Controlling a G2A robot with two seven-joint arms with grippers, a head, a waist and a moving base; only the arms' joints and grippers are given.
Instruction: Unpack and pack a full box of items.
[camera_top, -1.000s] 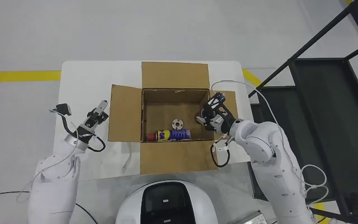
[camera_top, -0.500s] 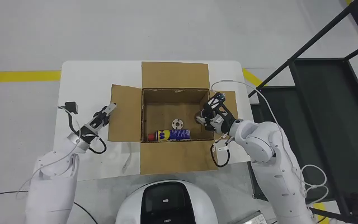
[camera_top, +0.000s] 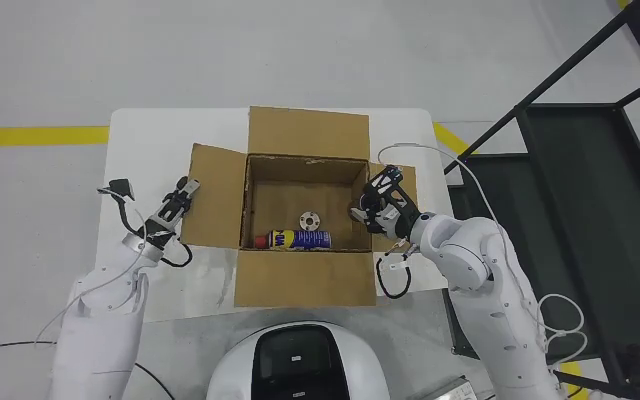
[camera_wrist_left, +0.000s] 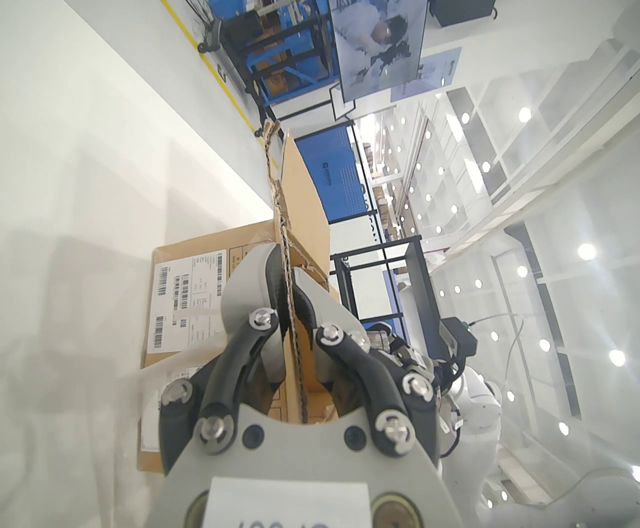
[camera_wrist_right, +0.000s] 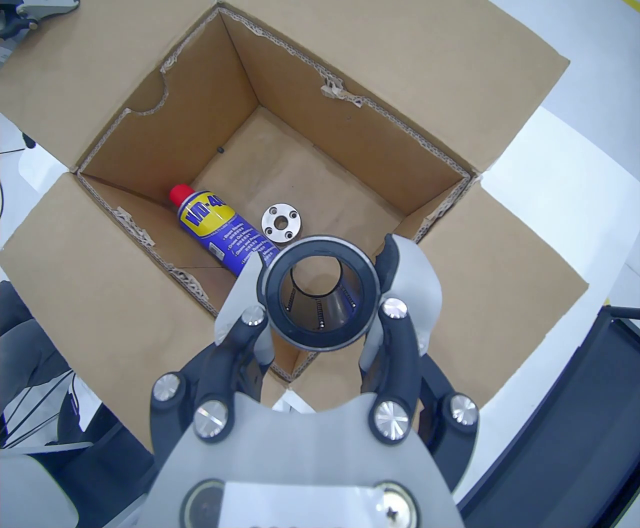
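Working over a white table (camera_top: 150, 140) on a pale floor (camera_top: 300, 50) marked with a yellow line (camera_top: 50, 135), beside a dark steel frame (camera_top: 560, 130). Facing a cardboard box (camera_top: 310, 130) standing open mid-table, with all four flaps splayed outward. Pinching the box's left flap (camera_top: 215, 195) with the left gripper (camera_wrist_left: 286, 280), squeezing right down on the corrugated edge. Clamping a metal sleeve (camera_wrist_right: 317, 345) in the right gripper (camera_wrist_right: 320, 295), closing part-way around its round outer wall and showing its bore to the wrist camera. Hanging that sleeve at the box's right side, probably just over the rim of the right wall, though struggling to judge height from above. Seeing a spray can (camera_top: 298, 239) lying on the box floor along the near wall, and a small metal flange (camera_top: 310, 218) lying flat just beside it. Judging the sleeve as stiff, smooth steel, heavy for its size and apt to slip or roll, so favouring a square grip across the diameter at mid-length. Expecting the can to be light, thin-walled and round, so taking it across the body, not by the cap
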